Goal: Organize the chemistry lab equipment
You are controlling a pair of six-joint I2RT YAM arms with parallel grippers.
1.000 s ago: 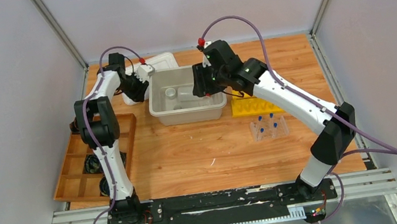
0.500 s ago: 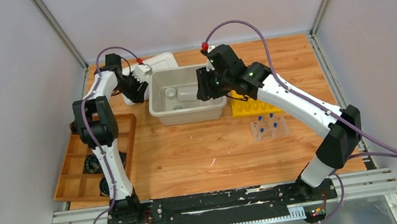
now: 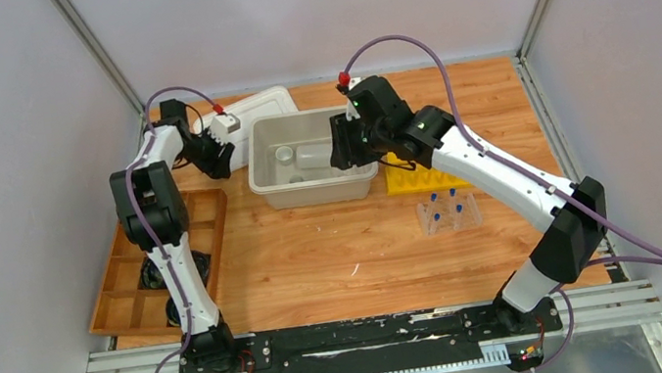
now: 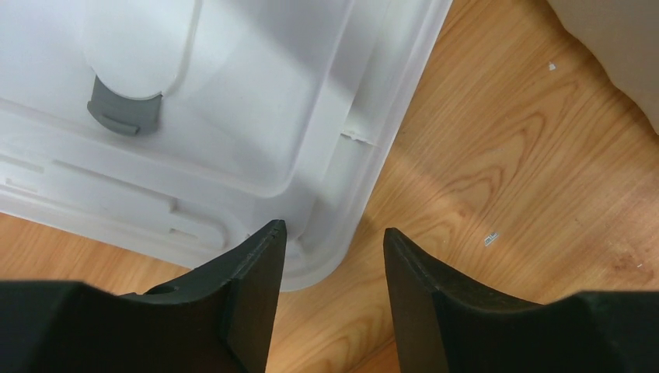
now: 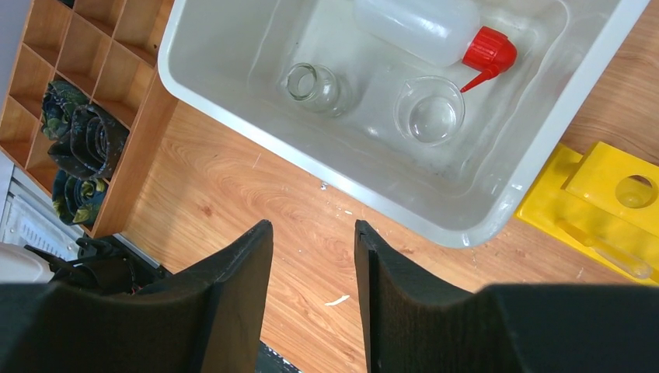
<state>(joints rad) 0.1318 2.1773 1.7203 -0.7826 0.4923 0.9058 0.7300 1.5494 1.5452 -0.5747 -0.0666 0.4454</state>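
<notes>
My right gripper (image 5: 312,229) hangs parted and empty over the bin's (image 5: 536,148) near rim. Inside, the glass flask (image 5: 315,87) sits at twelve o'clock, the beaker (image 5: 429,110) at one and the squeeze bottle (image 5: 416,27) beyond. The glass looks slick and brittle, so I'd pinch a rim. My left gripper (image 4: 332,233), parted and empty, hovers at the lid's (image 4: 233,93) corner.
</notes>
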